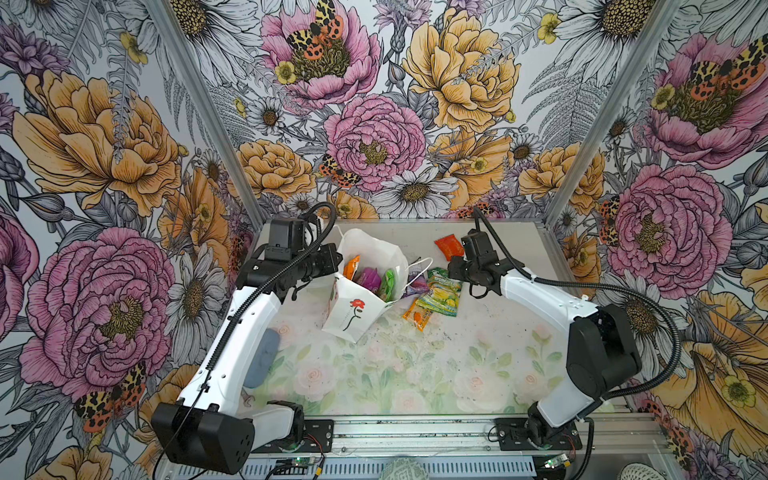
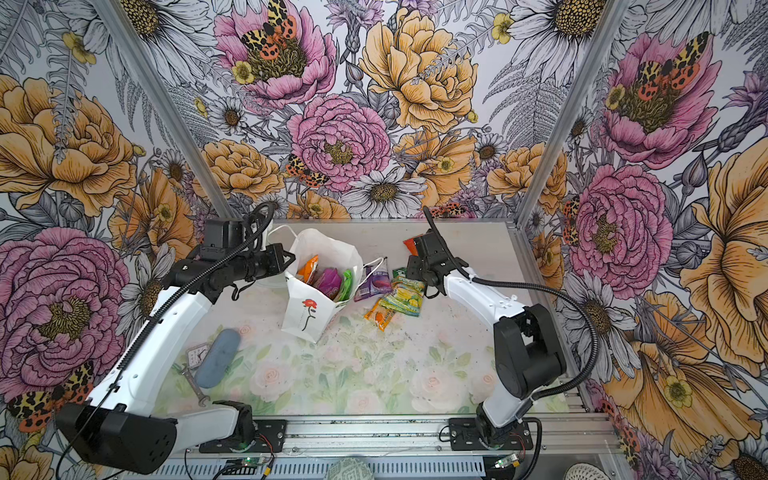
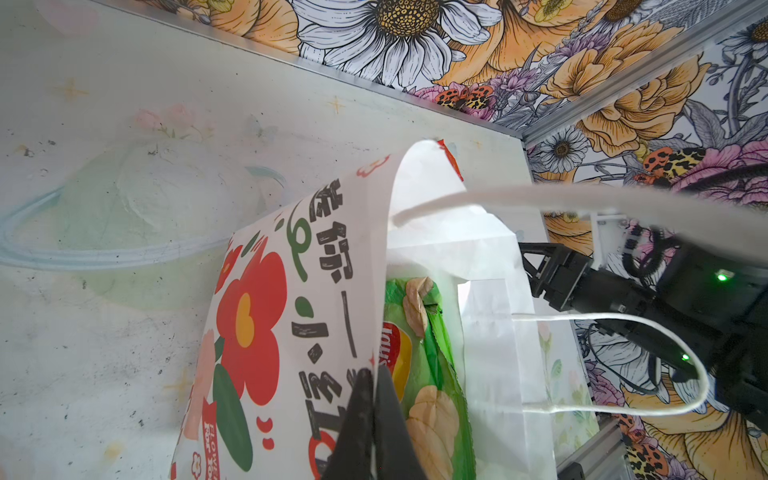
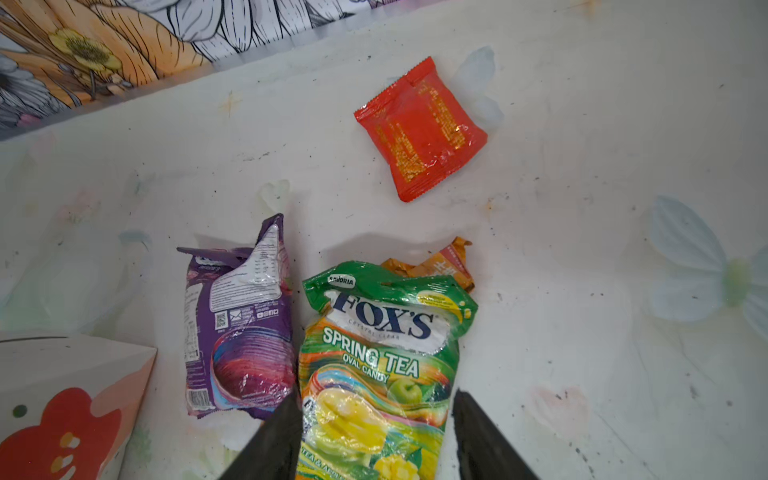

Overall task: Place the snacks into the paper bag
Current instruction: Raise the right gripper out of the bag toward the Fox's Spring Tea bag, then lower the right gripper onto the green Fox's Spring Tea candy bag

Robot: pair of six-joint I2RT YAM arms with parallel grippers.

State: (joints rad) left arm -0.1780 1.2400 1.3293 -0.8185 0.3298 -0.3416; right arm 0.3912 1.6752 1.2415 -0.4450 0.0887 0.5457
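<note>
Snacks are split between bag and table. Your paper bag stands near the back of the table with its mouth open and the rose drawing turned toward the arms' bases. In both top views you can see three packets inside it: an orange packet, a purple pouch and a green chip bag. The left wrist view shows that chip bag lying close against the bag's wall.

Your left claw is pressed together on the bag's rim, pinching the printed paper wall. In the top views it holds the bag's left side. One white cord handle loops free off the far rim.

Five packets lie on the table just right of the bag. The purple packet is nearest the bag. The green-and-yellow candy packet lies just beside it, their edges touching or nearly so. Two small orange packets sit partly under the candy packet. The red packet lies apart from the others, nearer the back wall.

Your right claw is spread, one finger on each side of the candy packet. You cannot tell from these views whether the fingers touch the packet, which lies flat on the table.
</note>
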